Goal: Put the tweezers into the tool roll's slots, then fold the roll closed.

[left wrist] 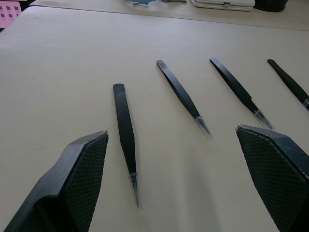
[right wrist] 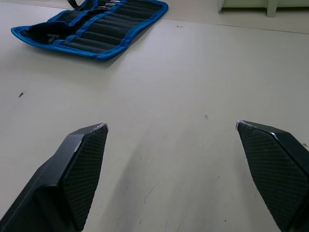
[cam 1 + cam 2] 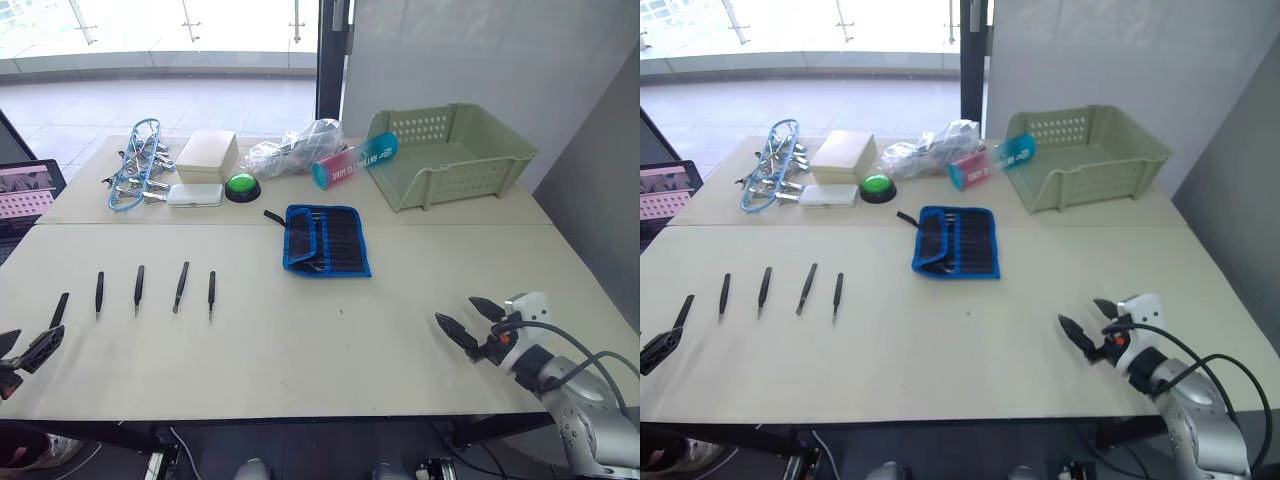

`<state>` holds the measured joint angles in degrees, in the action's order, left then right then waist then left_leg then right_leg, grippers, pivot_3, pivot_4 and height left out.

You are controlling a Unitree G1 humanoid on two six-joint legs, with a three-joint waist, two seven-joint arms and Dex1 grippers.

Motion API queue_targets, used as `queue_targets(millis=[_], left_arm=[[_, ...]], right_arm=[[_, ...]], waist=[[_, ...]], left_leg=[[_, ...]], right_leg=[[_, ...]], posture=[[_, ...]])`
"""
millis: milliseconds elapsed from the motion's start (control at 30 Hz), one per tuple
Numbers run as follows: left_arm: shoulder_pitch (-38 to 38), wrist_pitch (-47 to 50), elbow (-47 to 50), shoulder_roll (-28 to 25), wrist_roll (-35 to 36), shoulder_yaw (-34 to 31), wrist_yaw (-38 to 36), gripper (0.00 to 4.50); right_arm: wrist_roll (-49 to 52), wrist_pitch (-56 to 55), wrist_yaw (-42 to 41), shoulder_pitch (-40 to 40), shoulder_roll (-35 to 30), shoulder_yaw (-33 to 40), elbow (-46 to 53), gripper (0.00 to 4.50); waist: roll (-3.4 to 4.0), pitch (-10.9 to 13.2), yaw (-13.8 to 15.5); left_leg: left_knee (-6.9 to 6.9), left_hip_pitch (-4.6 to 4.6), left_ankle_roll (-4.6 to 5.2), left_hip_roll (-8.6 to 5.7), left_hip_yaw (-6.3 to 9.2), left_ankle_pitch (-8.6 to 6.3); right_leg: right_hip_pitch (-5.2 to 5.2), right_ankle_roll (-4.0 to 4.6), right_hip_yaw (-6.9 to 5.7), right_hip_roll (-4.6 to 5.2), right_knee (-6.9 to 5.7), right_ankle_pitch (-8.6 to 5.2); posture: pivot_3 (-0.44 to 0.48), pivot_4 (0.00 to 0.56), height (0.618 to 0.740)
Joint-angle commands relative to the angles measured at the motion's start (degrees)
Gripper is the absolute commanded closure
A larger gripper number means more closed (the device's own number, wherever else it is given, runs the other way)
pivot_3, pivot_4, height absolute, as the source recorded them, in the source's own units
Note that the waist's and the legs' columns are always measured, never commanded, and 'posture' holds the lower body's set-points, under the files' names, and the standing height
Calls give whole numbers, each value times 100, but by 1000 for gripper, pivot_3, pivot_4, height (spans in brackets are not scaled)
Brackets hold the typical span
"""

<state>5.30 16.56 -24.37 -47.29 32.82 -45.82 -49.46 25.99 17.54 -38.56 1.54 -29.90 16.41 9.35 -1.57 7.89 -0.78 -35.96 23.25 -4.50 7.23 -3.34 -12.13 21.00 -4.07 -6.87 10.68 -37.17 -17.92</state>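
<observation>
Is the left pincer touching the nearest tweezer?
Apart. In the left wrist view, the tweezer lies between the open left pincer fingers, table visible around it.

Five slim black tweezers (image 3: 138, 287) lie apart in a row near the table's left front edge, while the blue-edged tool roll (image 3: 326, 240) lies open mid-table, its slots (image 3: 345, 240) seemingly holding something already.
</observation>
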Motion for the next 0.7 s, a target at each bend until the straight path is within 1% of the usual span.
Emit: queue_targets(millis=[33, 100, 167, 233, 300, 433, 533, 633, 700], left_arm=[[28, -12, 225, -124, 78, -175, 8, 14], [61, -214, 497, 35, 193, -264, -62, 14], [253, -378, 989, 262, 303, -264, -242, 14], [537, -375, 1551, 481, 373, -161, -369, 14], [787, -170, 2112, 653, 532, -53, -415, 14], [1155, 6, 2826, 719, 600, 316, -685, 14], [1243, 79, 3007, 685, 627, 450, -788, 14], [1200, 208, 3175, 647, 698, 606, -874, 14], [1139, 170, 3199, 651, 640, 764, -926, 14]], right_arm=[[14, -143, 25, -40, 10, 69, 89, 0], [75, -36, 170, -103, 86, 63, 232, 0], [166, 223, 420, -179, 222, -10, 486, 0], [54, 405, 663, -235, 360, -243, 779, 0], [-43, 574, 984, -378, 574, -508, 1081, 0], [-154, 1057, 1679, -848, 1114, -1080, 1425, 0], [-153, 1420, 1976, -1103, 1389, -1340, 1515, 0], [-64, 2020, 2520, -1628, 2042, -1736, 1405, 0], [-87, 2240, 2855, -2045, 2652, -1951, 1087, 0]], waist=[[0, 0, 0], [-1, -1, -1], [-1, -1, -10], [-1, -1, -25], [0, -1, -35], [0, -1, -14], [0, -1, -2], [-1, -1, 2], [1, -1, -34]], left_leg=[[0, 0, 0, 0, 0, 0], [0, 0, 0, 0, 0, 0], [-1, 0, 0, 0, 0, 0], [-1, 0, 0, 0, -1, 0], [0, 0, 0, 6, -2, 0], [-5, 1, -1, 16, -2, 0], [-5, 1, 0, 17, -2, 0], [-5, 6, 1, 16, -2, -2], [-4, 6, -2, 19, -2, 0]], right_leg=[[0, 0, 0, 0, 0, 0], [0, 0, 0, 0, 0, 0], [0, 0, 0, 0, 0, 0], [0, 0, 1, 0, -1, 0], [3, 0, 1, -4, -3, 0], [4, 1, 0, -11, -6, 0], [6, 2, 0, -12, -7, 0], [7, 2, 0, -12, -4, 0], [14, 3, 0, -16, -10, 1]], posture=[[0, 150, 722], [0, 150, 722], [0, 150, 722], [0, 150, 722], [0, 150, 722], [0, 150, 722], [0, 150, 722], [0, 150, 722], [0, 150, 722]])
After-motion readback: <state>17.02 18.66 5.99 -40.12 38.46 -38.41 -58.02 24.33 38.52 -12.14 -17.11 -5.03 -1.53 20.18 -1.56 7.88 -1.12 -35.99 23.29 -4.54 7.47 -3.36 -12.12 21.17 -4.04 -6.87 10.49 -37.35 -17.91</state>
